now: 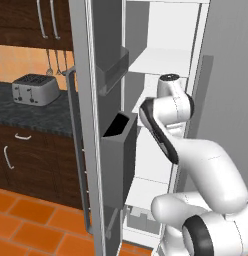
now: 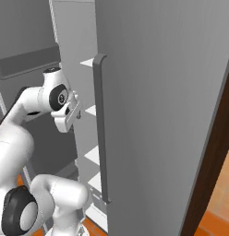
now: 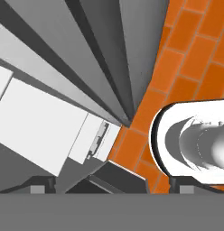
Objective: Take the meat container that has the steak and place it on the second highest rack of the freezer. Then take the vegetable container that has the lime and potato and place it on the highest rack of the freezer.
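The gripper (image 2: 75, 110) hangs at the open freezer (image 1: 146, 125), pointing down; whether it is released or clenched I cannot tell. No container is visible, so turning the hand toward the shelves to find the steak's seems wise. Both base views show door bins (image 1: 118, 145) and, farther off, the left one alone shows a toaster (image 1: 36, 89).

Orange tile floor (image 1: 31, 220), dark wood cabinets (image 1: 31, 165), speckled counter (image 1: 31, 117), silver toaster (image 1: 35, 89)

Silver toaster (image 1: 35, 90) on a dark speckled counter (image 1: 31, 116), utensils (image 1: 56, 65) hanging against the orange backsplash, dark wood drawers (image 1: 26, 160) below, orange tiled floor (image 1: 31, 225)
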{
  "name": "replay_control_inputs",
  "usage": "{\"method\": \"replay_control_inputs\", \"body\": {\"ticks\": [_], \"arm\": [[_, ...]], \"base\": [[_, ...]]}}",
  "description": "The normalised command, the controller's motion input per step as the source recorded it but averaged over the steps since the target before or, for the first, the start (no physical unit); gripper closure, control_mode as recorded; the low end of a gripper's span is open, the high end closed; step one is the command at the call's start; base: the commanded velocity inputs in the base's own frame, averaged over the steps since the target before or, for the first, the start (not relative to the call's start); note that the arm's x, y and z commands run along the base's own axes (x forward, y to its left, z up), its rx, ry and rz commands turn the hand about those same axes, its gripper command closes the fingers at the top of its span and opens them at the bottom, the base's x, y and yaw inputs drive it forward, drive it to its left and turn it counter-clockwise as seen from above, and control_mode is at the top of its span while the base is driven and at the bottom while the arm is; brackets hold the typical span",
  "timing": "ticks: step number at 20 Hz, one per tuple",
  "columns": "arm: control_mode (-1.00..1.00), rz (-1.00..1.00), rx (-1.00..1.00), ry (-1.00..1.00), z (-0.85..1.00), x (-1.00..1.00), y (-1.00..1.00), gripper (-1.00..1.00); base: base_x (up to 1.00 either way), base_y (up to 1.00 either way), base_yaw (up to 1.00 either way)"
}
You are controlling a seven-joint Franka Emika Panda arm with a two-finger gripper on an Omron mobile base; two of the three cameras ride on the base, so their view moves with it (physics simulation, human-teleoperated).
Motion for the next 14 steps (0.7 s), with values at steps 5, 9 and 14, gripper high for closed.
{"method": "replay_control_inputs", "body": {"ticks": [5, 9, 14], "arm": [[-1.00, 0.00, 0.00, 0.00, 0.09, -0.80, 0.00, -1.00], [-1.00, 0.00, 0.00, 0.00, 0.02, -0.81, -0.09, -1.00], [-1.00, 0.00, 0.02, 0.00, 0.01, -0.34, -0.20, -1.00]], "base": [[0.00, 0.00, 0.00], [0.00, 0.00, 0.00], [0.00, 0.00, 0.00]]}}
